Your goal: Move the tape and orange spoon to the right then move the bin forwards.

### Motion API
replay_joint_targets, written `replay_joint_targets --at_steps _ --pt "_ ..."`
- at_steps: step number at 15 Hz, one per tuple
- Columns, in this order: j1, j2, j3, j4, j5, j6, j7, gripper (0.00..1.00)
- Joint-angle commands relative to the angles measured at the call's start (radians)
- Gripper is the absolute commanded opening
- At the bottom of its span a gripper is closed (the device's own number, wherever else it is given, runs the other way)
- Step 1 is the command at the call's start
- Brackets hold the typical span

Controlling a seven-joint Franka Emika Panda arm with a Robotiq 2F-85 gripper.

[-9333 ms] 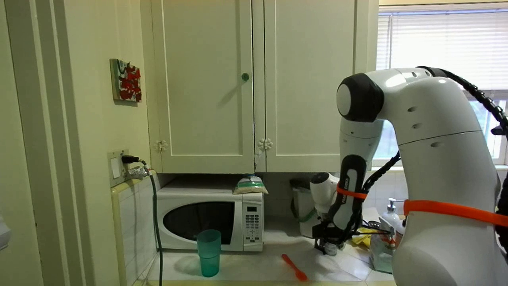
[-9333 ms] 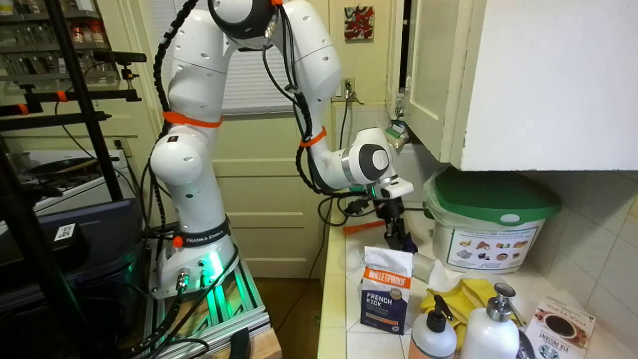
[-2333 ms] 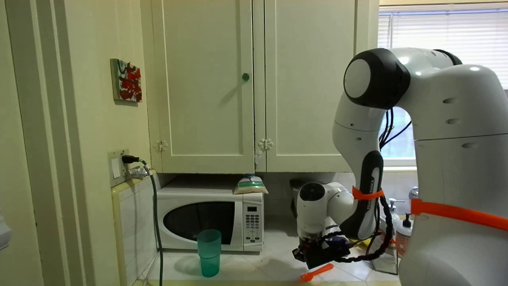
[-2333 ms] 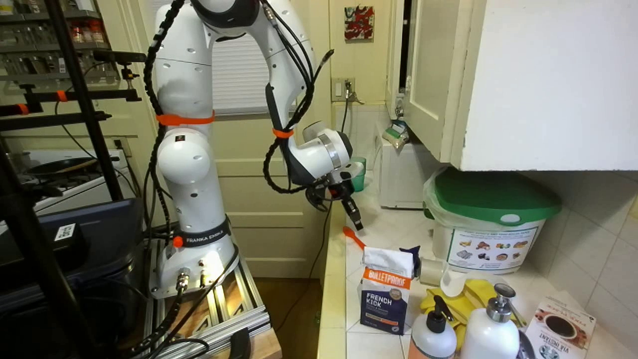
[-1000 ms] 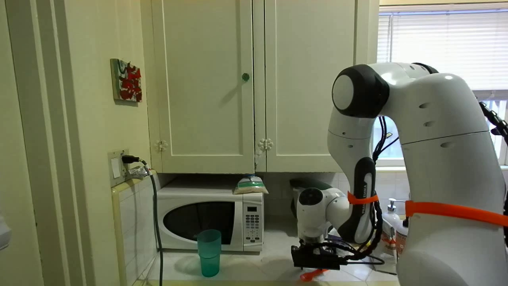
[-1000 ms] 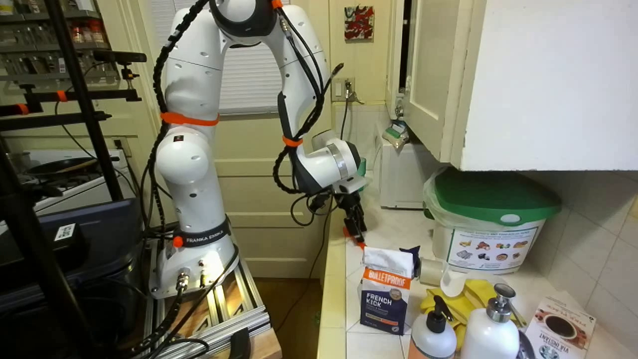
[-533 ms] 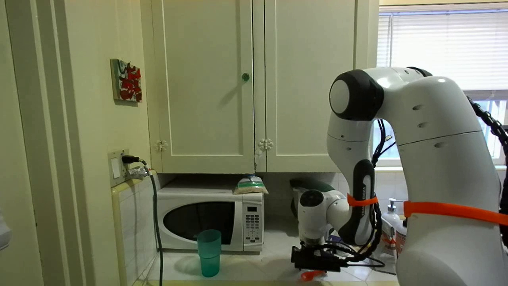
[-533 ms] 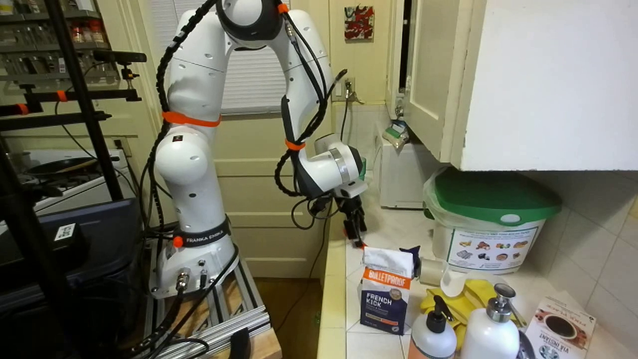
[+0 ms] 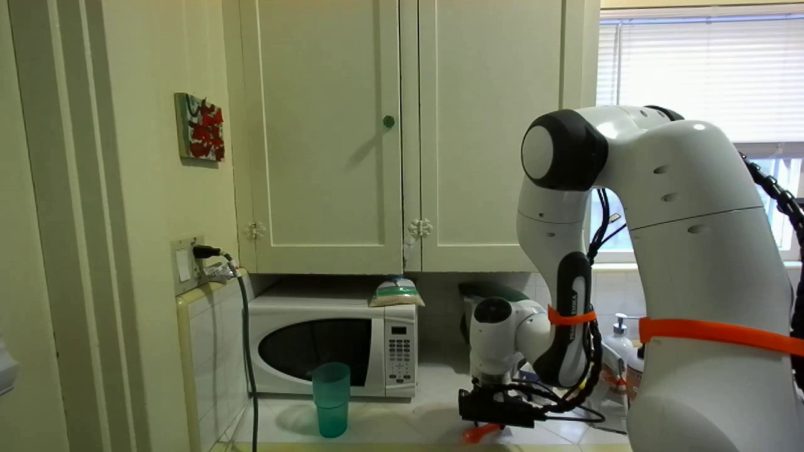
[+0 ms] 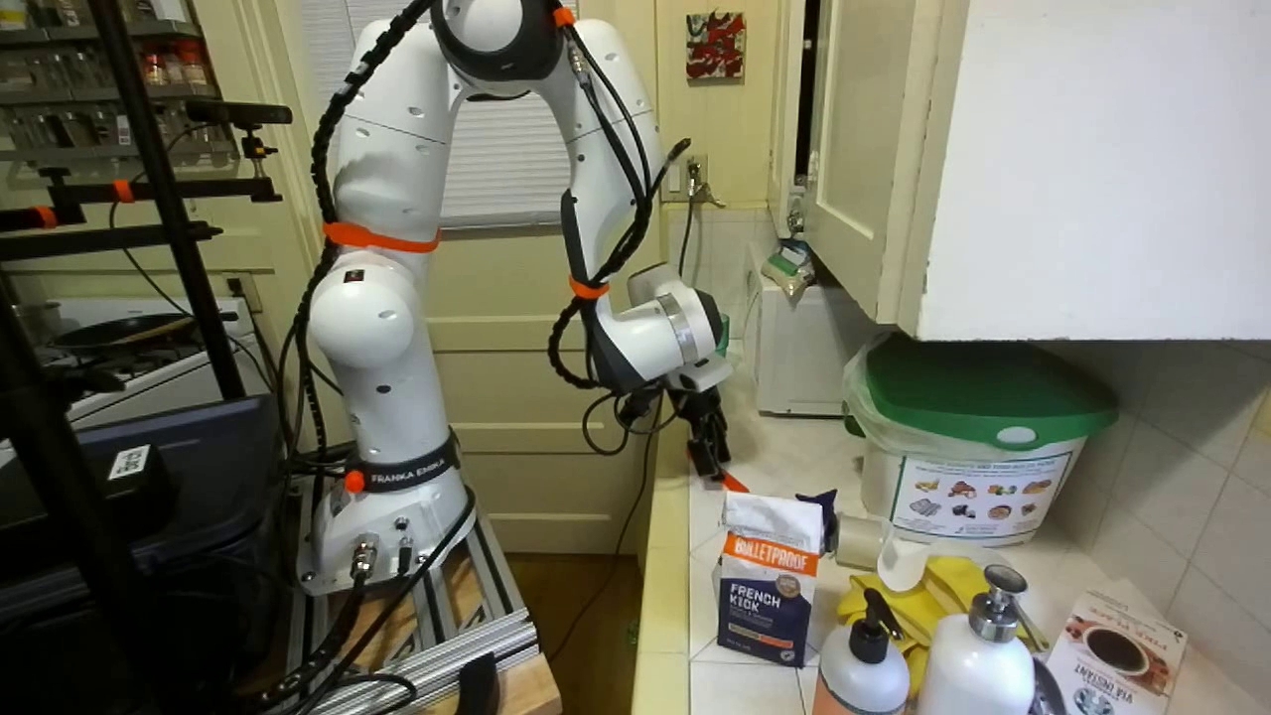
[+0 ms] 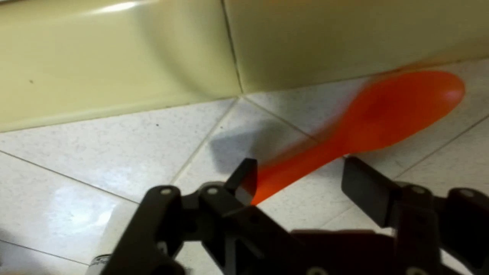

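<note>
On the tiled counter lies the orange spoon [image 11: 405, 110], bowl beside the yellow edge, also seen in an exterior view [image 9: 480, 433]. My gripper [image 11: 300, 177] is low over its handle with the jaws wide apart. The handle slants between the fingers, passing against or behind the left fingertip [image 11: 247, 175]; contact cannot be told. Further back stands the pale bin [image 10: 978, 497] with its green lid, partly hidden by my arm in an exterior view [image 9: 493, 290]. Which thing is the tape I cannot tell; a dark blue item [image 10: 818, 511] and a pale cylinder [image 10: 858, 539] lie behind a coffee bag.
The coffee bag [image 10: 765, 596], yellow gloves [image 10: 914, 606] and pump bottles [image 10: 978, 655] crowd the near counter. A microwave [image 9: 399, 370] and teal cup [image 9: 331, 402] stand at the far end. Cabinets [image 10: 1082, 179] hang over the bin. The counter's yellow edge [image 11: 114, 68] is close to the spoon.
Over the last two seconds my gripper has come down onto the spoon. In the last half second the spoon has slid slightly toward the teal cup, while the arm has barely moved.
</note>
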Motion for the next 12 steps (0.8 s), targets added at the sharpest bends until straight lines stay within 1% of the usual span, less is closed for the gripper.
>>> replay_joint_targets --at_steps 1,2,5,6,7,8,9,12 --pt "-0.017 0.036 -0.004 0.004 0.013 0.045 -0.004 0.32" --pt "-0.017 0.038 -0.004 0.004 0.016 0.044 -0.008 0.23" --pt "-0.021 0.036 -0.01 -0.003 0.021 0.044 -0.016 0.03" --pt "-0.028 0.03 -0.02 -0.011 0.014 0.044 -0.008 0.0" --pt "-0.036 0.027 -0.029 -0.021 0.009 0.044 -0.007 0.0" --pt "-0.044 0.019 -0.039 -0.033 -0.002 0.04 0.003 0.03" --pt "-0.049 -0.001 -0.049 -0.051 -0.016 0.028 0.022 0.0" --pt "-0.06 -0.06 -0.086 -0.114 -0.03 -0.012 0.047 0.0"
